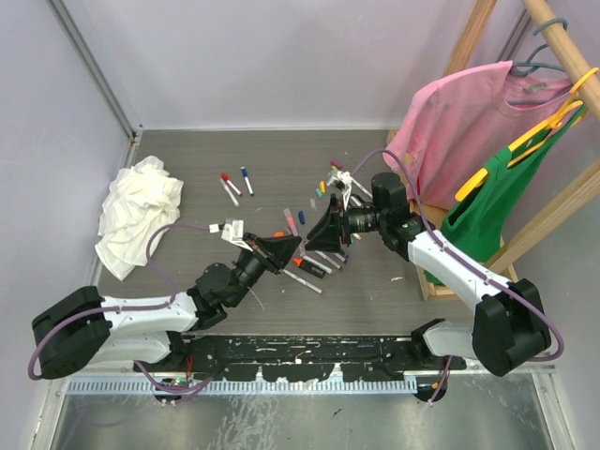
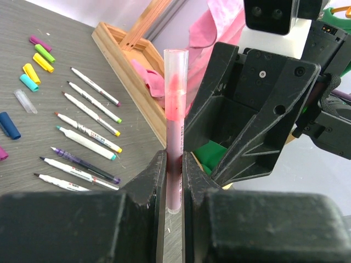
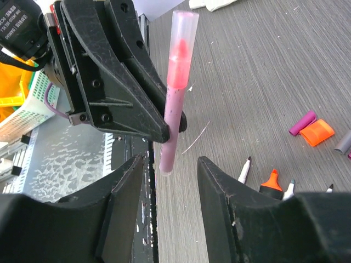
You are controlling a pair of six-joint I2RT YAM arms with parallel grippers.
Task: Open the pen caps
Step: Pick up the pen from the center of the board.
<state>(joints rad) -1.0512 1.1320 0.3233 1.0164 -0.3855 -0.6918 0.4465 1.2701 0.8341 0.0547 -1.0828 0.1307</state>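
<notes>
Table (image 1: 281,150): carries a white rag (image 1: 139,211) at its far left. Left gripper (image 2: 174,164): fingers clamped on the barrel of a pink pen (image 2: 174,137). Right gripper (image 3: 171,160): jaws spread, one on each side of the pen's uncapped end, touching neither side. Uncapped pens (image 2: 88,118): lying in a row on the table. Pen caps: one clear cap (image 2: 176,68) seated on the held pen; loose coloured caps (image 2: 37,61) lying beside the row
</notes>
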